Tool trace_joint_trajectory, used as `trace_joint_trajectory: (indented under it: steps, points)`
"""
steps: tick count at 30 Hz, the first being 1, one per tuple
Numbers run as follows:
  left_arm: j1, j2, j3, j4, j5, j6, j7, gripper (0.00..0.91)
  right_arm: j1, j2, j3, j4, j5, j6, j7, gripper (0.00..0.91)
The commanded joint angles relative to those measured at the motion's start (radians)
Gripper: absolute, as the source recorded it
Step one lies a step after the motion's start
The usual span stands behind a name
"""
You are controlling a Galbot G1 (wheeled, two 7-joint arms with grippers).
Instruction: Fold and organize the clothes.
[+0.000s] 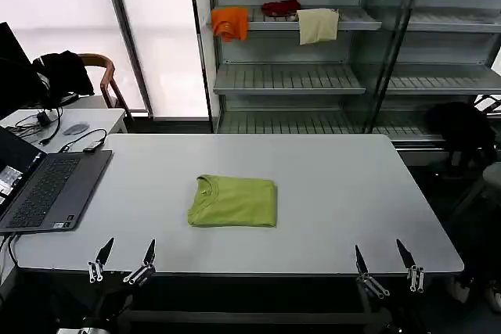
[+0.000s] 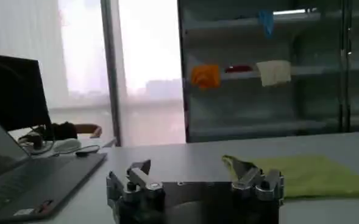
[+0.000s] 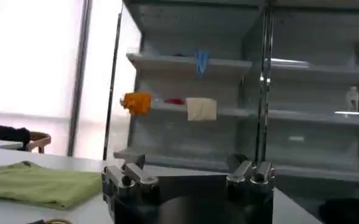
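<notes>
A: Starting with the head view: the lime-green T-shirt [image 1: 233, 201] is lying folded into a neat rectangle near the middle of the grey counter [image 1: 344, 193], collar edge facing the laptop side.

B: And the laptop [image 1: 48, 190] is sitting open on the counter's left end, well apart from the shirt. Both arms are waiting at the near edge: the left gripper [image 1: 123, 257] is hovering in front of the left part of the counter, the right gripper [image 1: 385, 262] in front of the right part. Both pairs of fingers are spread wide and carrying nothing.

A: Behind the counter, a shelf unit [image 1: 313, 76] is holding an orange cloth [image 1: 230, 23] and a cream cloth [image 1: 318, 25] draped over one shelf's front lip.

B: Moving to the left wrist view: the left gripper [image 2: 194, 178] is gaping open, nothing between its fingers [image 2: 140, 172]. The T-shirt [image 2: 313, 175] is resting flat on the counter just past it, and the laptop [image 2: 33, 179] is sitting off to the other side.

A: Now the right wrist view: the right gripper [image 3: 185, 171] is parted wide too, hands free. The folded T-shirt [image 3: 42, 184] is lying on the counter off to one side, well apart from the fingers [image 3: 245, 171]. The orange cloth [image 3: 136, 102] and cream cloth [image 3: 201, 109] are showing on the shelf beyond.
</notes>
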State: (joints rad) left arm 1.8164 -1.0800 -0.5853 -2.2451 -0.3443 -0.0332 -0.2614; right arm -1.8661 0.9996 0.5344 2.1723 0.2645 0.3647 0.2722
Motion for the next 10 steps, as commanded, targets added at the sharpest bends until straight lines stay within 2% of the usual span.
trace_joint_trajectory:
  steps: [1,10]
  points:
    - [0.01,0.002,-0.002,0.003,-0.003,-0.004,-0.007,0.907,-0.006,0.0,0.001,-0.001,0.001,0.005,-0.003,0.907]
    - [0.003,0.001,0.0,0.005,-0.003,-0.002,-0.005,0.907,-0.006,-0.003,0.005,0.001,0.0,0.001,-0.002,0.907]
